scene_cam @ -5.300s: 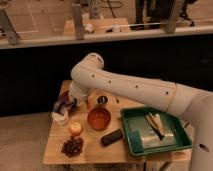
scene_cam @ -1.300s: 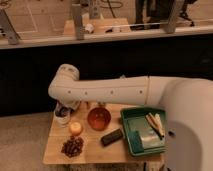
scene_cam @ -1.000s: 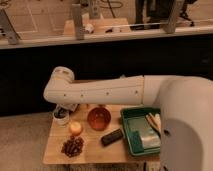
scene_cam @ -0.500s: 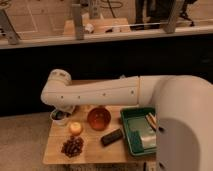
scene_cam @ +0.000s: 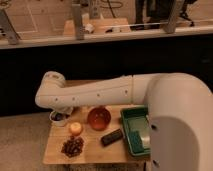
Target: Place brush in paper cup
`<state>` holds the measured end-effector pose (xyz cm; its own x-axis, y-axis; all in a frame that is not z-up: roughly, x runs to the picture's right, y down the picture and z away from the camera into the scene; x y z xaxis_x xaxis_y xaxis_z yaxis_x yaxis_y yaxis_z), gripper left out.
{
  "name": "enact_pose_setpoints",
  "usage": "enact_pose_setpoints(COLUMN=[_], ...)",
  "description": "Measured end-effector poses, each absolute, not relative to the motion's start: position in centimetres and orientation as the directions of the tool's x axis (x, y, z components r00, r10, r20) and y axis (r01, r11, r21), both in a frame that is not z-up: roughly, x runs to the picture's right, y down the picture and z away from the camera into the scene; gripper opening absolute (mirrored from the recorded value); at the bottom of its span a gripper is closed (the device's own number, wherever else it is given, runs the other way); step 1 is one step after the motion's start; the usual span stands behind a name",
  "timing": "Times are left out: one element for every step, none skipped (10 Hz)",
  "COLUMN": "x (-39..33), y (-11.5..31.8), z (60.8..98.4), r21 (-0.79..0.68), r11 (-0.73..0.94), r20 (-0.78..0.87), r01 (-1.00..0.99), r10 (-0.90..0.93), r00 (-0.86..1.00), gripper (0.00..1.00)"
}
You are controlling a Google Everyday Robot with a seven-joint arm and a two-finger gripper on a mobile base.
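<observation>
A small wooden table (scene_cam: 55, 152) carries everything. On it, from the left edge: the paper cup (scene_cam: 59, 118) — partly hidden under the white arm, where the end effector (scene_cam: 64, 113) hangs just above it — then a small yellowish round thing (scene_cam: 75, 128), an orange bowl (scene_cam: 99, 118), a dark clump (scene_cam: 73, 146) near the front, a black block (scene_cam: 112, 137), and a green tray (scene_cam: 129, 134) at the right.

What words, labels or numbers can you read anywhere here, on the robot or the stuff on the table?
None: no readable text shows anywhere.
The white robot arm bears no lettering.
The orange bowl, black block and green tray show no labels.
The paper cup shows no print.
The gripper is hidden behind the arm, above the cup.
</observation>
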<state>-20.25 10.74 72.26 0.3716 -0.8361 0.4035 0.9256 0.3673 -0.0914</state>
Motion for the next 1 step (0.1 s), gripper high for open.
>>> enact_pose_setpoints(x=[-20.28], y=[10.7], z=[72.1], r21=[-0.097], r11=[0.367], r20=[0.397], r01=[0.925], r10=[-0.838], r00=[0.374], gripper=[0.31])
